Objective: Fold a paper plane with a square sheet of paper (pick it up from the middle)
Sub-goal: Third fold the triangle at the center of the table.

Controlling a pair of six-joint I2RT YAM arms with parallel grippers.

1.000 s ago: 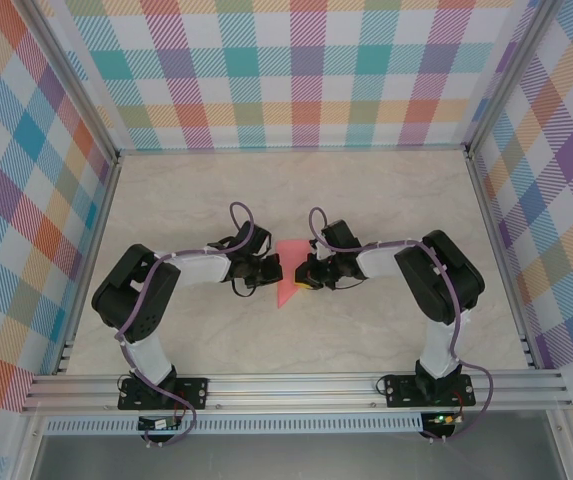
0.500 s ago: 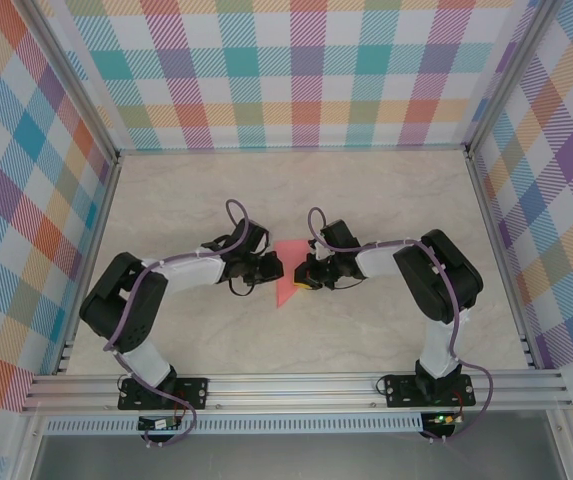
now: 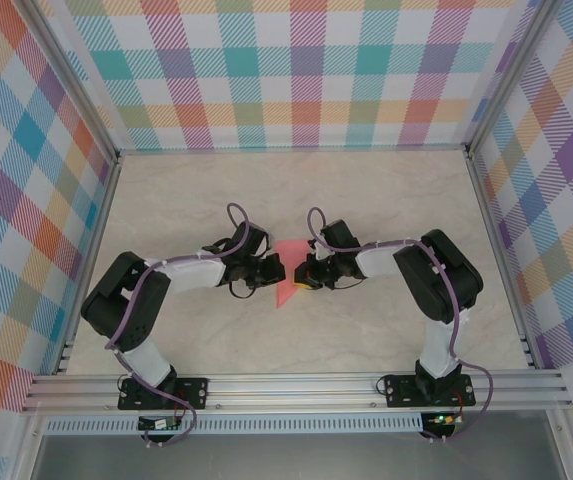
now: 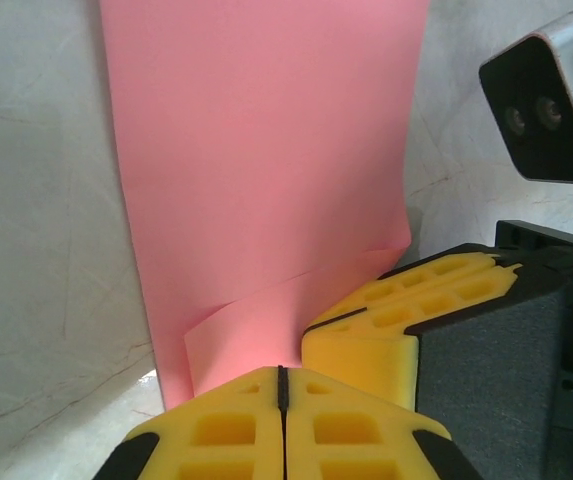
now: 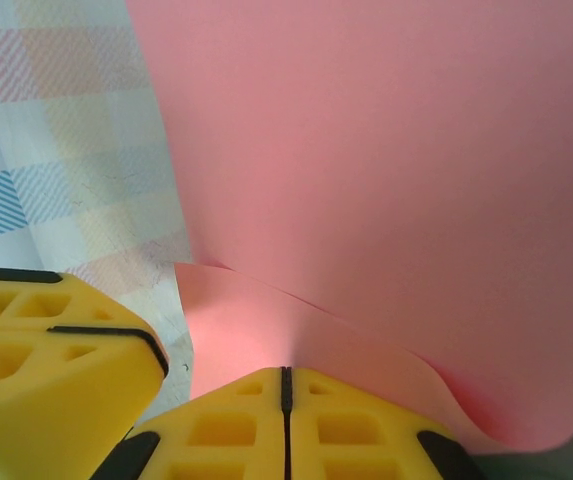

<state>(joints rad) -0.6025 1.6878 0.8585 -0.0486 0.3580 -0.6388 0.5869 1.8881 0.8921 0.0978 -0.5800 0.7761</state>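
At the middle of the pale marbled desk (image 3: 386, 200), from the top external view, a salmon-pink sheet of thin paper (image 3: 288, 278) is seen, partly folded to a point that is turned toward the arm bases. It is flanked by the left pincer (image 3: 274, 270) and the right pincer (image 3: 306, 272), which face each other across it, each at one side edge. Brightly checked walls (image 3: 306, 70) are set round the desk on three sides.

From the left wrist view, the left pincer (image 4: 283, 375) is shown pressed together, only a thin seam being left between its yellow fingertips. A raised flap of the sheet (image 4: 266, 150) is met at those tips and appears to be pinched there, while the rest lies flat on the desk (image 4: 36, 250). The yellow fingers (image 4: 416, 305) of the right pincer are seen just beside, resting against the same flap, with a silver-and-black camera housing (image 4: 544, 108) above them.

From the right wrist view, the right pincer (image 5: 286, 375) is likewise pressed together, and a curled edge of the sheet (image 5: 396, 180) is pinched in its tips. A yellow finger (image 5: 56, 350) of the left pincer is seen close by at the lower left.
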